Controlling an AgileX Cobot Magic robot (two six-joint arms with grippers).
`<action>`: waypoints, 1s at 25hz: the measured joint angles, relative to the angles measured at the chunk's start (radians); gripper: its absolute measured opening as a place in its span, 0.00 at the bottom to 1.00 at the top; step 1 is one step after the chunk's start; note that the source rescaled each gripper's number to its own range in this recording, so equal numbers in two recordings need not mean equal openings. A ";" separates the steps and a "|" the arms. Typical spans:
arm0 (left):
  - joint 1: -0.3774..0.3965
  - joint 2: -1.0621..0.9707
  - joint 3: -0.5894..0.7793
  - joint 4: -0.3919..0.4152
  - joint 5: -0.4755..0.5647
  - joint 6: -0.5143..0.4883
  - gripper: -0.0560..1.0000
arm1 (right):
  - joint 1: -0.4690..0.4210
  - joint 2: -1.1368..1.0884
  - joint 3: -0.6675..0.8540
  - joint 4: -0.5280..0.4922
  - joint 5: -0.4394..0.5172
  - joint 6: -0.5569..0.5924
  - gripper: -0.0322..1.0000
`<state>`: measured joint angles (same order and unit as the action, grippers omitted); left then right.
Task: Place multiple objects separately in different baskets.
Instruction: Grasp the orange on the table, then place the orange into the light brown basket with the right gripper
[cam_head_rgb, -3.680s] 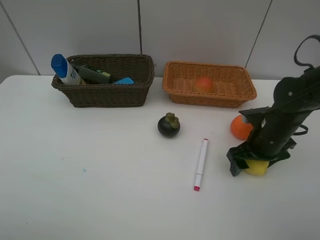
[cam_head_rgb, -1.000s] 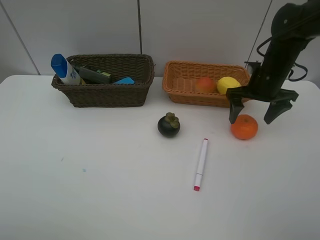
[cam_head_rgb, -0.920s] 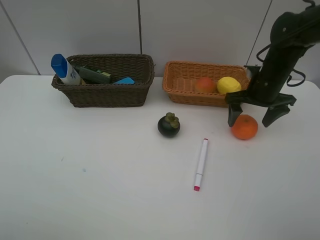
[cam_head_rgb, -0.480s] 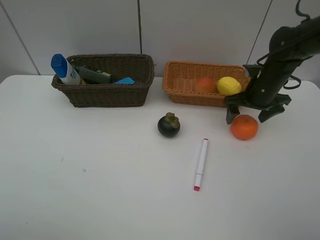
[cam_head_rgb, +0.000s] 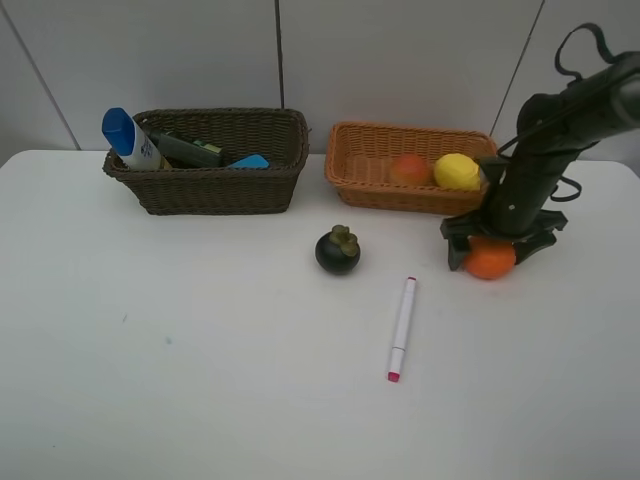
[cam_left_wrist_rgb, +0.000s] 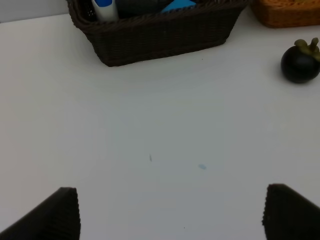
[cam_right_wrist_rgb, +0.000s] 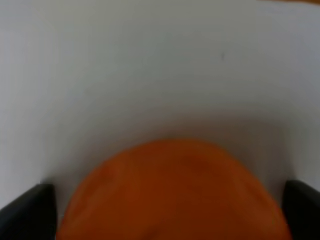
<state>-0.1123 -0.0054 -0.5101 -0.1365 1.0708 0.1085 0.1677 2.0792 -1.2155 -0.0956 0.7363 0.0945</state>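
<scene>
Orange (cam_head_rgb: 490, 263) sits on the table (cam_head_rgb: 200, 350), squarely between the right gripper's (cam_head_rgb: 493, 250) wide-spread jaws, one fingertip close at each side; whether they touch it I cannot tell. Left gripper's (cam_left_wrist_rgb: 170, 215) jaws stand wide too.

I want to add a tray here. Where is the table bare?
Widest: the left and front of the table, in front of the dark basket, left of the mangosteen and marker. Also free: the front right corner, beyond the marker, nearer than the orange. Crowded: in front of the tan basket, where the right end effector straddles the orange.
</scene>
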 joint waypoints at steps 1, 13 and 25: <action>0.000 0.000 0.000 0.000 0.000 0.000 0.85 | 0.000 0.002 -0.001 0.000 -0.003 0.000 1.00; 0.000 0.000 0.000 0.000 0.000 0.000 0.85 | 0.000 0.003 -0.003 0.001 0.024 0.000 0.76; 0.000 0.000 0.000 0.000 0.000 0.000 0.85 | 0.000 -0.146 -0.216 0.023 0.212 0.000 0.75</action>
<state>-0.1123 -0.0054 -0.5101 -0.1365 1.0708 0.1085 0.1677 1.9328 -1.4311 -0.0729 0.9484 0.0945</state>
